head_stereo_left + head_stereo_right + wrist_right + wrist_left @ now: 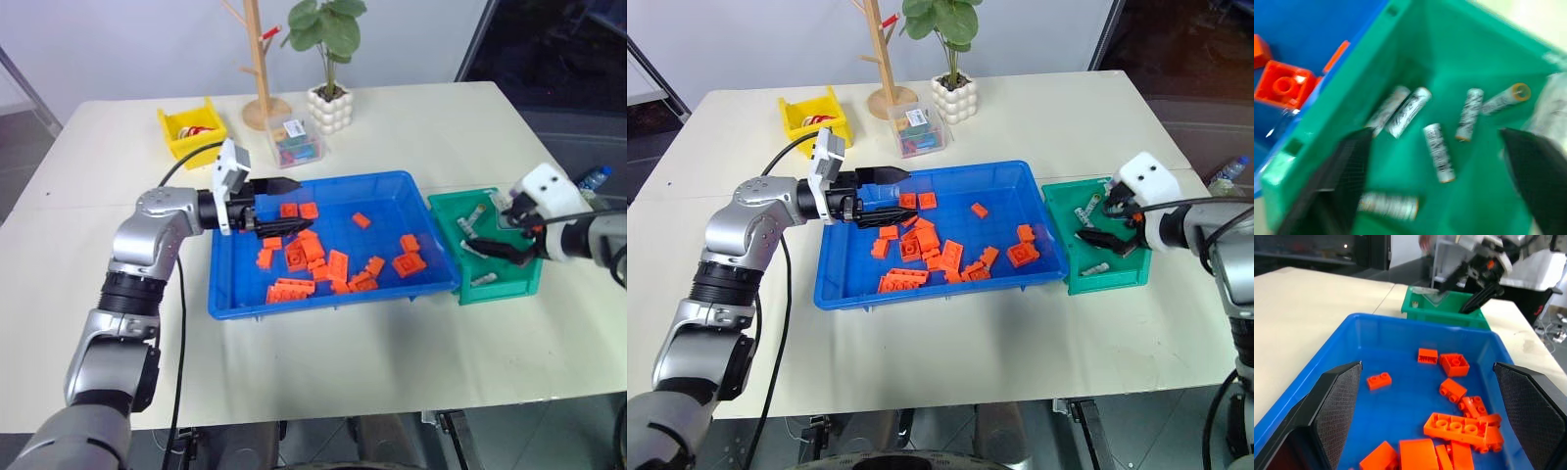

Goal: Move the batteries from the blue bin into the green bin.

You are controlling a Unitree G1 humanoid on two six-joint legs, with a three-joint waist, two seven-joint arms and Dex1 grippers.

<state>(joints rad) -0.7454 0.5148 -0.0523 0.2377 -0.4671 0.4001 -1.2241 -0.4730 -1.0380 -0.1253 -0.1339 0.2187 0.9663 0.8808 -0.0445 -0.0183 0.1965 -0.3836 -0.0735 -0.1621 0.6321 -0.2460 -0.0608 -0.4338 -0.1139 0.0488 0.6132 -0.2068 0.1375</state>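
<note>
The blue bin (333, 305) lies mid-table and holds scattered orange bricks (312, 257). To its right stands the green bin (502, 294), with several silver-grey batteries (1438, 152) on its floor, also seen from the head as batteries (477, 211). My right gripper (1436, 132) hangs over the green bin's inside, open, with nothing between its fingers. My left gripper (282, 206) reaches level over the blue bin's left end, pointing right. In the left wrist view the left gripper (1426, 366) is open and empty above the bricks.
A yellow bin (191, 125), a small clear box (294, 140), a wooden stand (263, 98) and a potted plant (330, 106) stand at the table's far side. A bottle (593, 178) lies beyond the table's right edge.
</note>
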